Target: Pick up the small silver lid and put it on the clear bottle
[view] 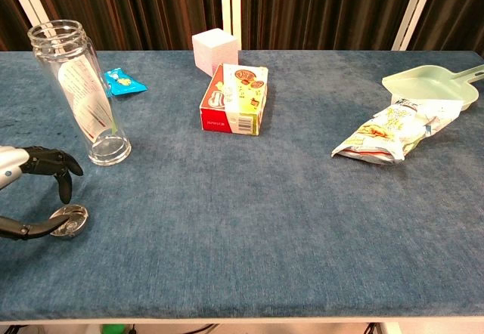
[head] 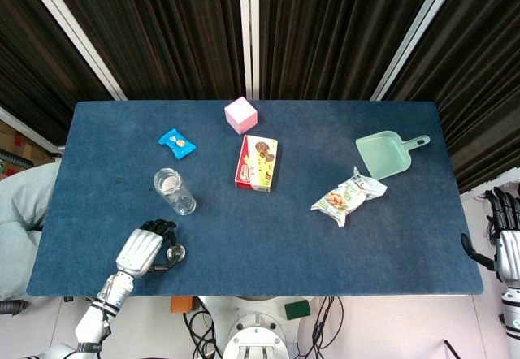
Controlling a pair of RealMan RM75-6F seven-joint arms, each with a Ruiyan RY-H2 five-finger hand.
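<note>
- Dark curtains hang behind a blue table (head: pixel 268 237), which carries everything in the scene.
- At the near left edge, the left hand (head: pixel 145 248) has its fingers (view: pixel 63 183) curled down over the small silver lid (view: pixel 69 220); a finger above and the thumb below bracket it. The lid looks to lie flat on the cloth, so I judge this as a pinch closing rather than a lift, though I cannot tell whether the grip is firm yet.
- Just beyond the hand stands the clear bottle (view: pixel 85 92), upright with its mouth open, near enough that the lid would need only a short carry up and over.
- Farther back on the left lies a blue snack packet (head: pixel 176 142), clear of the working path.
- Toward the middle sit a pink cube (head: pixel 240 114) at the far edge and a red-and-yellow box (head: pixel 257 163) lying flat nearer in.
- Right of centre lies a crumpled snack bag (head: pixel 348 196), and beyond it a pale green dustpan (head: pixel 385 153) with its handle pointing right.
- Off the table's right edge, the right hand (head: pixel 506 237) hangs idle with fingers loosely spread, holding nothing, presumably parked out of the way.
</note>
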